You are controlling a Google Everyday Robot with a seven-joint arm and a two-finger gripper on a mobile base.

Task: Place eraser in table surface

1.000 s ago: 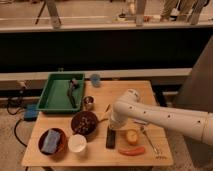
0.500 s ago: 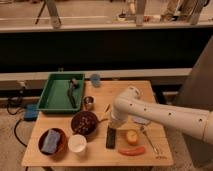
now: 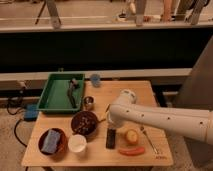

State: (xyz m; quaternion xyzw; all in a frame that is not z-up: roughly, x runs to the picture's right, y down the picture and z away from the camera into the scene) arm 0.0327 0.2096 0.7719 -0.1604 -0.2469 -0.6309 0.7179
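A light tan wooden tabletop with plank grain (image 3: 100, 159) fills the lower part of the view. Along its near edge, from left to right, stand a brown round bowl (image 3: 61, 148) holding a blue sponge block (image 3: 51, 140), a small white cup (image 3: 77, 143) and an orange carrot-like piece (image 3: 131, 151) lying flat. Just behind the orange piece sits a yellowish round lump (image 3: 131, 136), with a thin silver utensil (image 3: 150, 140) to its right. The small flat black rectangular eraser (image 3: 111, 138) appears to lie on the wood between the white cup and the yellowish lump, its long side running from near to far. Directly behind it, the robot's white arm (image 3: 165, 119) reaches in from the right and bends downward, so its gripper (image 3: 110, 123) hangs just at the eraser's far end. Whether the gripper touches or grasps the eraser cannot be told. Left of the gripper stands a dark round bowl with mixed contents (image 3: 84, 123), and behind that a small metal can (image 3: 88, 103). Farther back on the left rests a green plastic tray (image 3: 52, 95) containing a dark tool (image 3: 72, 90), with a small blue cup (image 3: 95, 80) just right of the tray's far corner. Beyond the table runs a dark wall.
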